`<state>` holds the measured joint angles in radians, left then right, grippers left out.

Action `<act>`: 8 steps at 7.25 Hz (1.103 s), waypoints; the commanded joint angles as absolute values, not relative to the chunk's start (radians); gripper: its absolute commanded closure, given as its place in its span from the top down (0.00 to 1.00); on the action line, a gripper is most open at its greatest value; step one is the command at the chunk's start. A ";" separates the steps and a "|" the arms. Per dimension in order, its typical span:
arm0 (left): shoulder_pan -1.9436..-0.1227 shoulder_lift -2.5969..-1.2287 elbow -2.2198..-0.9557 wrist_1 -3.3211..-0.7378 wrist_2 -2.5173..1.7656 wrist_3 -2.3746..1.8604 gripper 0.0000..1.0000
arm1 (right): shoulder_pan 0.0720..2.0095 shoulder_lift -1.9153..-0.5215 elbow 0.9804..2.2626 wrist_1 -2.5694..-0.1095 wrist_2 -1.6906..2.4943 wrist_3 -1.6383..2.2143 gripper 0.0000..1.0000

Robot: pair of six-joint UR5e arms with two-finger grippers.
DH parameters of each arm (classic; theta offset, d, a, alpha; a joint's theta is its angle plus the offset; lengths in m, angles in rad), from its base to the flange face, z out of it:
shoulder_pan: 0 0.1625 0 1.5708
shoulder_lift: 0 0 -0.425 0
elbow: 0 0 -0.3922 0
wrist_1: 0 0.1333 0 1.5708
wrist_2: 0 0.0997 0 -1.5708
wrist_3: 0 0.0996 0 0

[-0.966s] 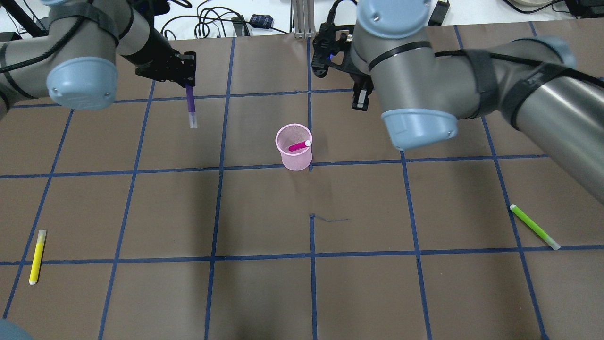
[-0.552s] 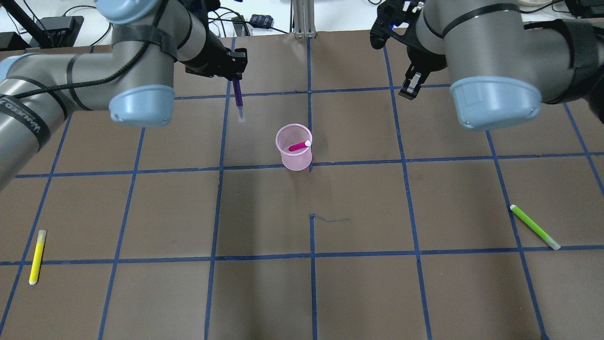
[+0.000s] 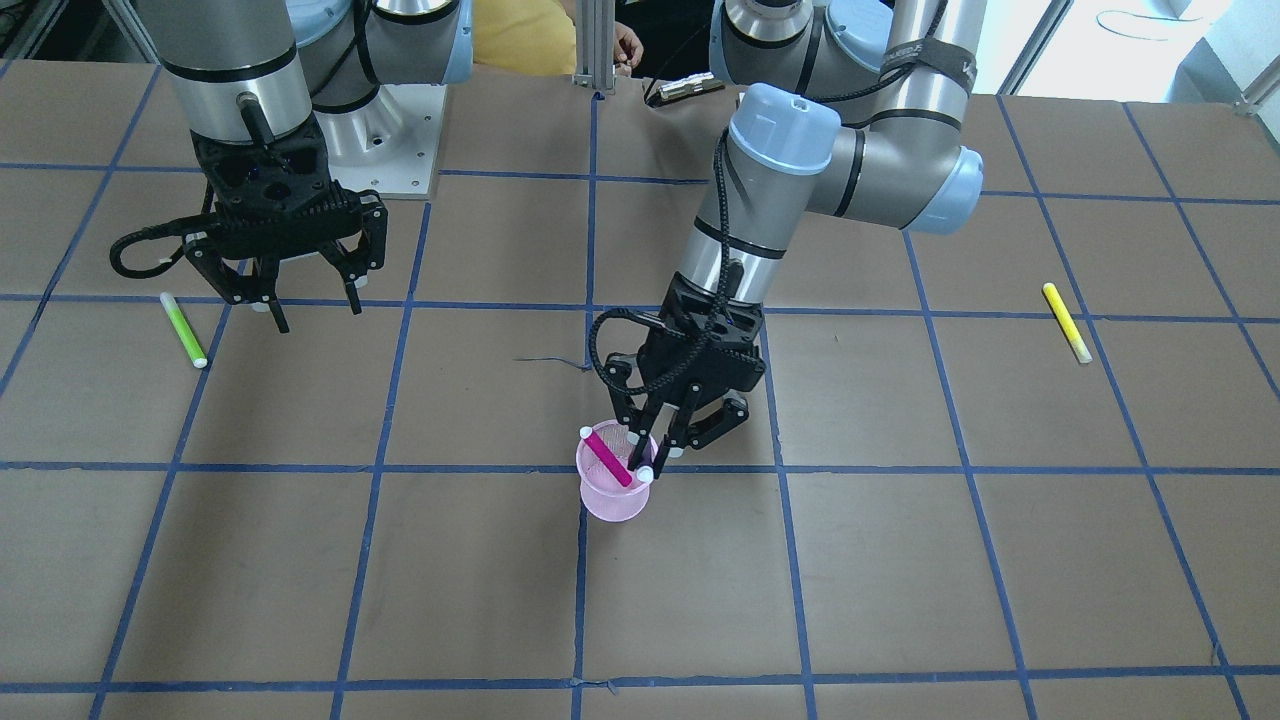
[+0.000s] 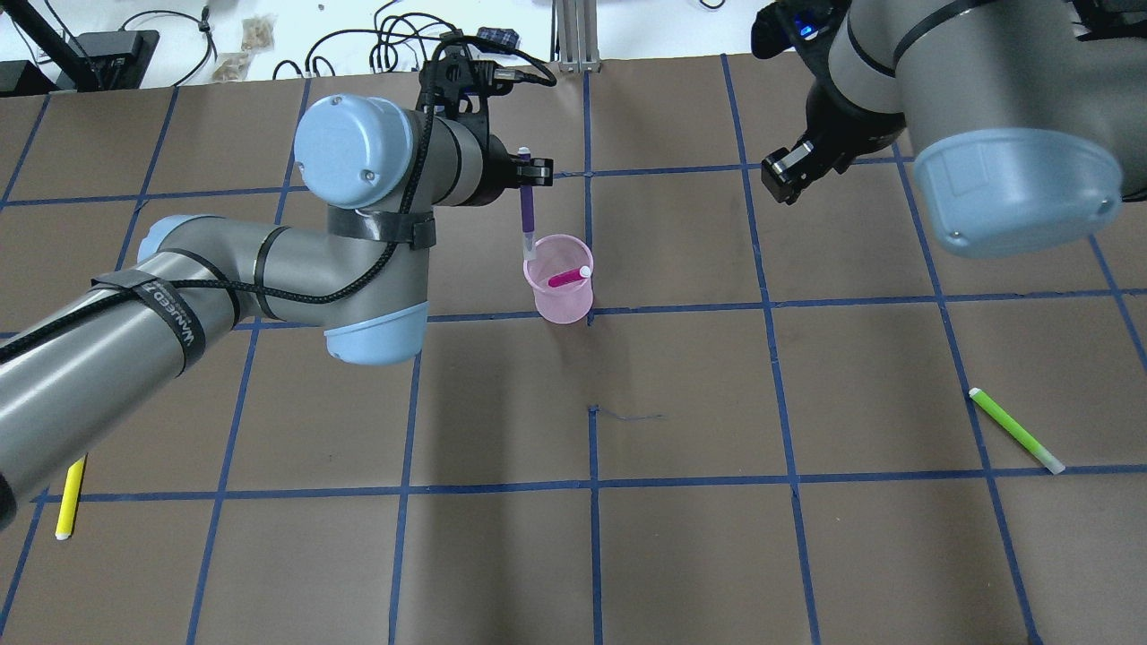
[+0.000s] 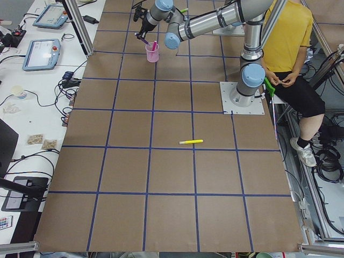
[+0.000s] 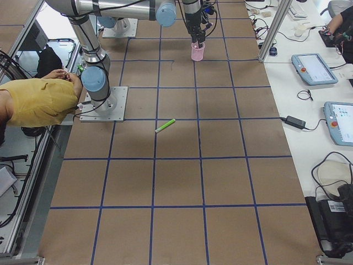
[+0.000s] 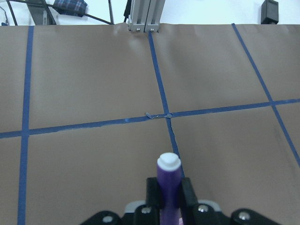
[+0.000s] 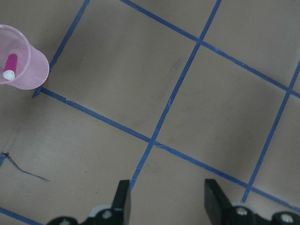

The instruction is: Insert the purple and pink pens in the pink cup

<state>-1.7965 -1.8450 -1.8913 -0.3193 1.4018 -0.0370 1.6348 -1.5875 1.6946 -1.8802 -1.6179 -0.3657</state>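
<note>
The pink mesh cup (image 4: 563,300) stands near the table's middle with the pink pen (image 4: 566,278) leaning inside it. My left gripper (image 4: 527,179) is shut on the purple pen (image 4: 527,213) and holds it tilted. The pen's lower tip is at the cup's far-left rim. The left wrist view shows the pen's white top end (image 7: 168,164) between the fingers. In the front view the left gripper (image 3: 663,445) hangs just over the cup (image 3: 612,500). My right gripper (image 4: 782,176) is open and empty, off to the right of the cup; its wrist view shows the cup (image 8: 28,70).
A green pen (image 4: 1015,431) lies at the right of the table and a yellow pen (image 4: 68,502) at the front left, partly under my left arm. Cables lie beyond the far edge. A seated person (image 5: 285,48) is behind the robot base.
My left arm has carried the purple pen rightward from the far left to the cup's rim. My right arm has swung right, away from the cup.
</note>
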 commanded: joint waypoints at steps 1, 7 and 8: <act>-1.836 -1.868 -1.901 -0.258 1.414 -0.018 0.00 | 1.634 -1.606 1.668 -1.743 -1.583 -0.168 0.63; -1.825 -1.931 -1.901 -0.216 1.448 -0.002 0.00 | 1.641 -1.600 1.618 -1.692 -1.542 0.095 1.00; -1.825 -1.933 -1.902 -0.213 1.448 -0.005 0.00 | 1.641 -1.600 1.620 -1.693 -1.546 0.098 1.00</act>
<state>-1.8256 -1.9247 -1.8980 -0.2187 1.4465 -0.0009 1.6413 -1.6028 1.6169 -1.6755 -1.5407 0.0925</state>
